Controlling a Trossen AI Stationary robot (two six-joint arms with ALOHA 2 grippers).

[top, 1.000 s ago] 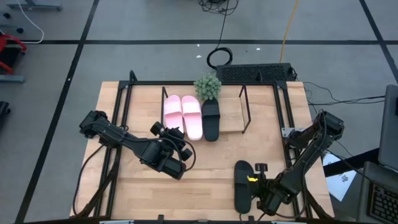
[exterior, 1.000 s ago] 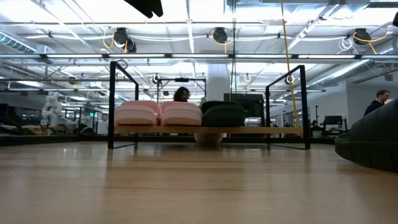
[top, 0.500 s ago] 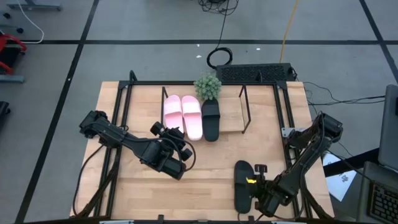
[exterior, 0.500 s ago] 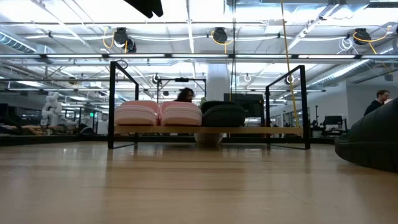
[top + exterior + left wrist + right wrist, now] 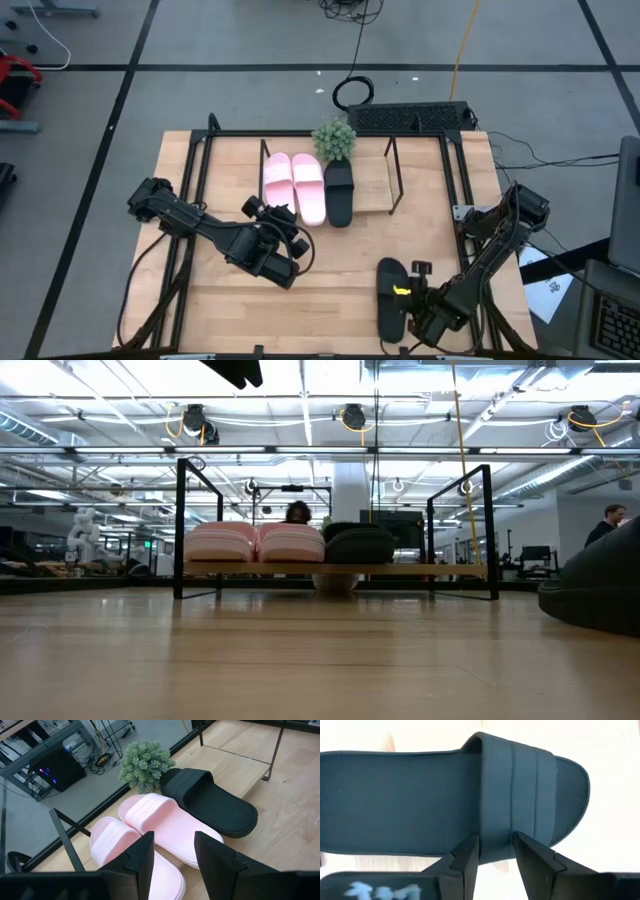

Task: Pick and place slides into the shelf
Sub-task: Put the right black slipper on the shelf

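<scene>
The shelf (image 5: 372, 182) stands at the table's far side. On its board rest the pale pink pair (image 5: 295, 185) and one black slide (image 5: 339, 192), soles down, also seen in the left wrist view as pink slides (image 5: 150, 830) and black slide (image 5: 210, 800). The second black slide (image 5: 390, 300) lies sole-down near the table's near edge. My right gripper (image 5: 496, 842) is open at that slide's right side, with a fingertip on either side of the strap's heel-side edge (image 5: 495, 795). My left gripper (image 5: 174, 840) hangs open above the table, just short of the pink pair. My right gripper comes slanting down from the table's right onto the black slide's strap, where the strap meets the sole's side (image 5: 496, 827). I cannot tell whether the fingers touch it. The slide lies flat on the table.
A small green plant (image 5: 335, 138) stands right behind the shelf's middle. A dark metal frame (image 5: 200, 150) borders the tabletop. The shelf board right of the black slide (image 5: 372, 190) is bare. In the low view the near black slide (image 5: 600, 595) fills the right edge.
My right gripper has crept a little lower, closer onto the black slide. The slide has stayed where it was.
</scene>
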